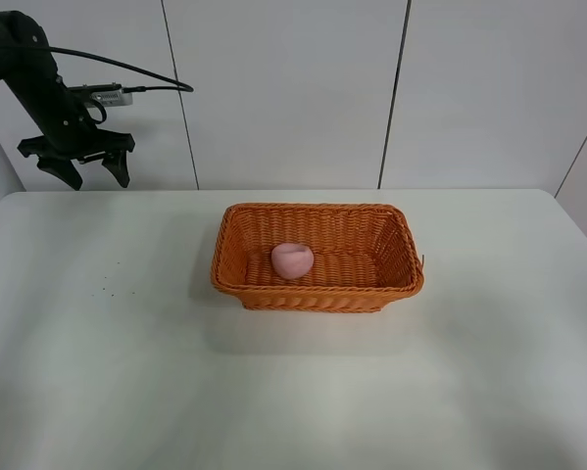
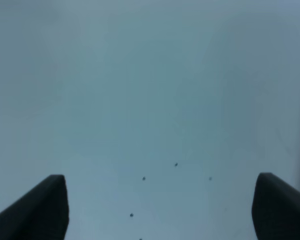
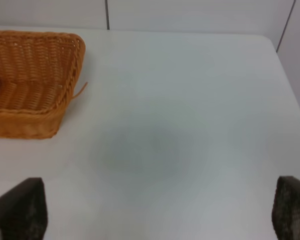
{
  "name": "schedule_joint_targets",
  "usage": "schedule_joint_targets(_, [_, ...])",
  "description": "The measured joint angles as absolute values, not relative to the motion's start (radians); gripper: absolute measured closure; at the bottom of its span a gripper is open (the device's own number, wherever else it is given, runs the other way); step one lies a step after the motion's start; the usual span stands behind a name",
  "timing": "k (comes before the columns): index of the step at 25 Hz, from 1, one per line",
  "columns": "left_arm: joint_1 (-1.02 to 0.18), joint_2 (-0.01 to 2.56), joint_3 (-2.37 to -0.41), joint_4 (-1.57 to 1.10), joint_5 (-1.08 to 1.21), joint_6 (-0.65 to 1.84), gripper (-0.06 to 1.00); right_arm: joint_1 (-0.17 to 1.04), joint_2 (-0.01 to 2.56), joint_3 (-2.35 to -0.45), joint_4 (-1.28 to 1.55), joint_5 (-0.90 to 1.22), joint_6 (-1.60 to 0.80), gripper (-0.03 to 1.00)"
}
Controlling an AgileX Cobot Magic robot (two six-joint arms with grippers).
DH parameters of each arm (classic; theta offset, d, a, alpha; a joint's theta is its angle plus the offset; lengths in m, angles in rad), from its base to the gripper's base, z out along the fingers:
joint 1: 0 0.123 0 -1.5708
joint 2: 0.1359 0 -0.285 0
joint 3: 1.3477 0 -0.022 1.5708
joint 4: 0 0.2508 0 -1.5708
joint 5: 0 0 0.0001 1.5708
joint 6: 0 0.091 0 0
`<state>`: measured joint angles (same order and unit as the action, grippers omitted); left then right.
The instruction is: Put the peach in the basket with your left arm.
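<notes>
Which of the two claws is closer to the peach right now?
Probably left. The left gripper hangs open above the table's far left corner, well away from the peach in the basket. The right gripper is outside the high view; its camera sees the basket's right end from afar.

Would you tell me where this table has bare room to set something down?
The table is bare left of the basket, bar a few dark specks, right of it, and across the strip in front. Only the middle is taken, by the basket holding the peach. The left tool hangs open above the far left corner.
</notes>
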<state>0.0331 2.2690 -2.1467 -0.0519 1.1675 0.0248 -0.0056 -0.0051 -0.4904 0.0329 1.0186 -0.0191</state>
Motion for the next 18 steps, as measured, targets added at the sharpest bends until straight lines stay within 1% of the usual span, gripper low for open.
schedule_joint_targets(5, [0.026, 2.228, -2.104, -0.079, 1.167, 0.026, 0.17, -0.006, -0.005, -0.490, 0.033, 1.019, -0.019, 0.27])
schedule_joint_targets(10, [0.024, 2.087, -1.998, -0.089, 1.167, 0.026, 0.18, -0.006, -0.005, -0.490, 0.033, 1.019, -0.019, 0.27])
schedule_joint_targets(13, [0.024, 1.962, -1.865, -0.092, 1.167, 0.026, 0.18, -0.006, -0.005, -0.490, 0.033, 1.019, -0.019, 0.27])
schedule_joint_targets(18, [0.024, 1.696, -1.575, -0.102, 1.167, 0.026, 0.19, -0.006, -0.005, -0.490, 0.033, 1.019, -0.019, 0.27])
